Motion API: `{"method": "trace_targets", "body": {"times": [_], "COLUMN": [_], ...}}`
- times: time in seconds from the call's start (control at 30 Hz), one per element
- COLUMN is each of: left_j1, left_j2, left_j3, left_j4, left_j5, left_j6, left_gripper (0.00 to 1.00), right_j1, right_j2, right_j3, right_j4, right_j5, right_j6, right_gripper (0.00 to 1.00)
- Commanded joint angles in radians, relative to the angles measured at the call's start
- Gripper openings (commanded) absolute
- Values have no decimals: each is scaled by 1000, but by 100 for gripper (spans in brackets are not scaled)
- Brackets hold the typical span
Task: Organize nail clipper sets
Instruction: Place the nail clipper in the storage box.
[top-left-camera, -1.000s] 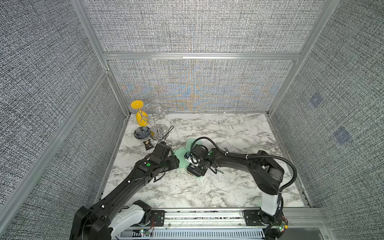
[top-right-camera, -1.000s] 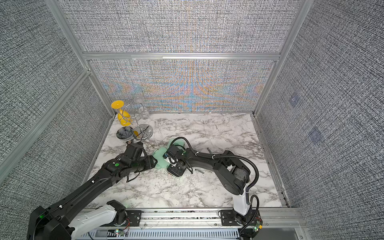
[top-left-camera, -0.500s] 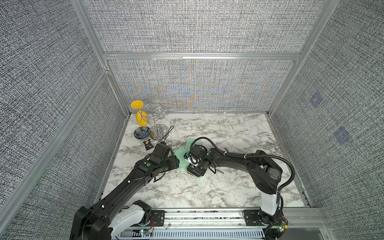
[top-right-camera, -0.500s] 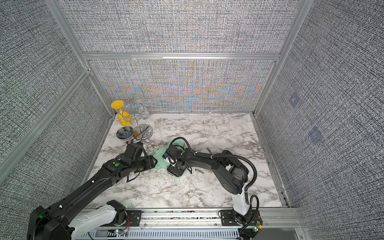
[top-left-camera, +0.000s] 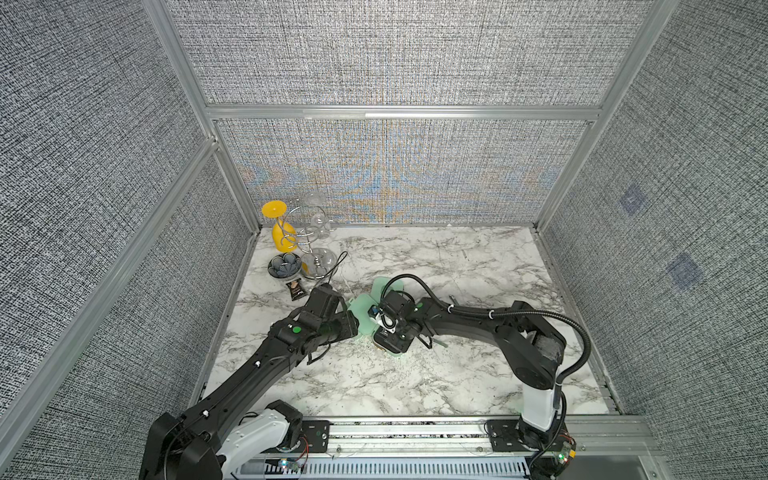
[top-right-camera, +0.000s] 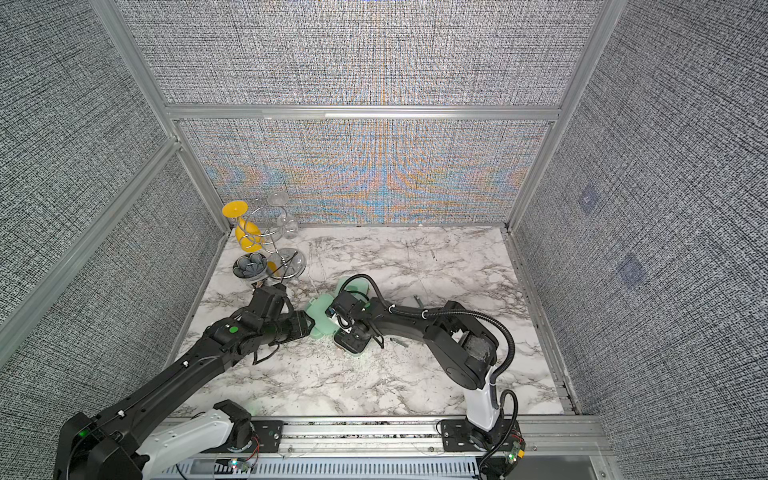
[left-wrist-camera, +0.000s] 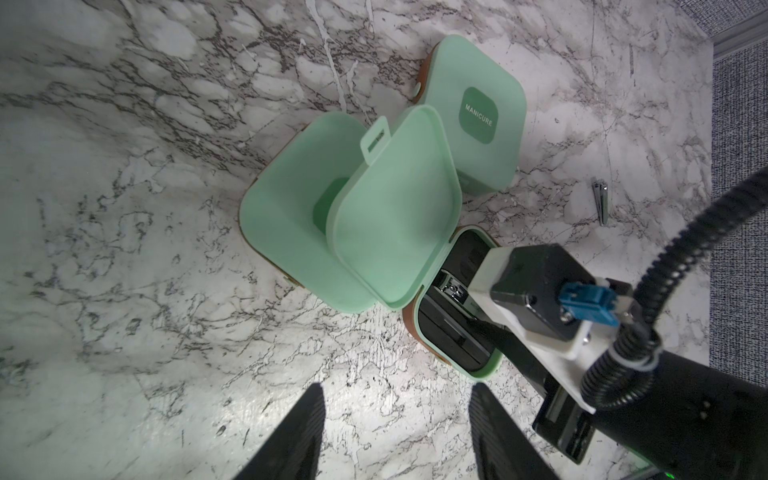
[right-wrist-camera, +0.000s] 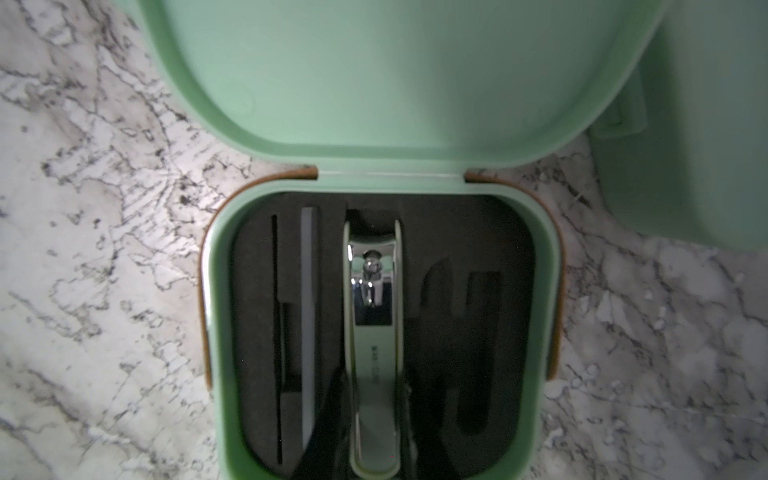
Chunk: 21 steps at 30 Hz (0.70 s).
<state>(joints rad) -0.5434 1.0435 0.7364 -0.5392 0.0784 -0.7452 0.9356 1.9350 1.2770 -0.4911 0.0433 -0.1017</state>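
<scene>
"MANICURE" on closed mint case (left-wrist-camera: 478, 118)

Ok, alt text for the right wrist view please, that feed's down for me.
The right gripper has its jaws closed on the sides of a nail clipper in the middle slot of an open mint-green case. A slim file lies in a neighbouring slot, two others look empty, and marble table surrounds the case.

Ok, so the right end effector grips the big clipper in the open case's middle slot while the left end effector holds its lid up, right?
No. The left end effector is not holding the lid: the left wrist view shows its jaws open, empty, short of the open case. The right end effector does grip the big clipper in the middle slot.
</scene>
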Motion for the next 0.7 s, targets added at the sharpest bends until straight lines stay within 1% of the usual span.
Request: {"method": "trace_targets", "body": {"times": [0.0,0.33,0.5,0.67], "left_j1": [0,-1,0,-1], "left_j2": [-4,-3,-6,-12], "left_j3": [-6,-11,-13,-14], "left_j4": [12,13,12,15], "left_j5": [-2,-2,1,6], "left_j6": [-6,-8,-8,-11], "left_gripper": [58,58,58,58], "right_j1": [2,7,11,11], "right_j2": [32,64,37,16], "right_j3": [-11,-52,-93,-99], "right_j4": [25,67,75,45], "right_j5": [-41,-77,-76,-65], "right_j6": [54,140,173,183], "right_gripper": [4,3,3,3]}}
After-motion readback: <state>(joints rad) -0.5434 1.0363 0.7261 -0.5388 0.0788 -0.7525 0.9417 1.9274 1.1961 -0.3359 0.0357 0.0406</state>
